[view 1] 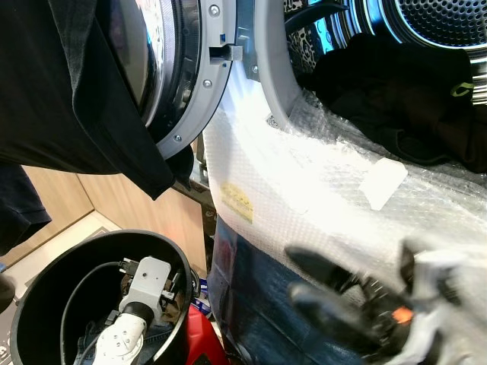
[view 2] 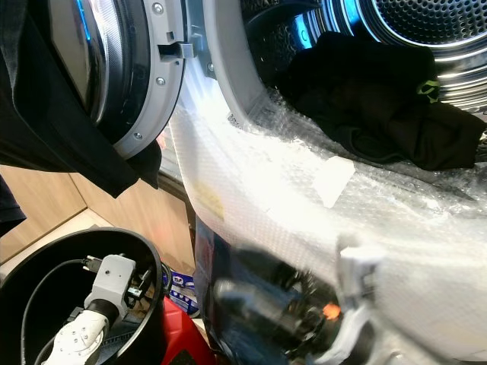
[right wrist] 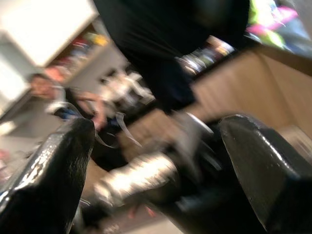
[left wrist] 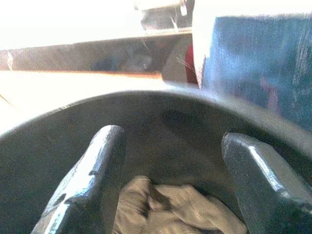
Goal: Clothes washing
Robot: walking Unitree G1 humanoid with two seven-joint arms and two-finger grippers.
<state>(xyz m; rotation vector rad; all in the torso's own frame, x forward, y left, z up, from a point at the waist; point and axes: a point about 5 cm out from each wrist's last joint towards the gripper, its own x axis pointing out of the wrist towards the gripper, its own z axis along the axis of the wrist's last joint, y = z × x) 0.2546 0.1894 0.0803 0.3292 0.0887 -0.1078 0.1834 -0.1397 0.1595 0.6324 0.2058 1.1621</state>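
left eye view: the left gripper (view 1: 141, 304) reaches down into the black basket (view 1: 30, 304); the right gripper (view 1: 319, 285) is blurred, fingers released, below the washer drum (view 1: 441, 23) where dark clothes (view 1: 396, 99) already lie.

left wrist view: a pale garment (left wrist: 175, 209) lies crumpled between and just beyond the spread fingers (left wrist: 92, 170). it looks soft, light and limp; pinch a raised fold.

right wrist view: blurred room, wooden cabinet fronts.

Right claw (view 1: 304, 277) motion-blurred; window glare overexposes left wrist view.
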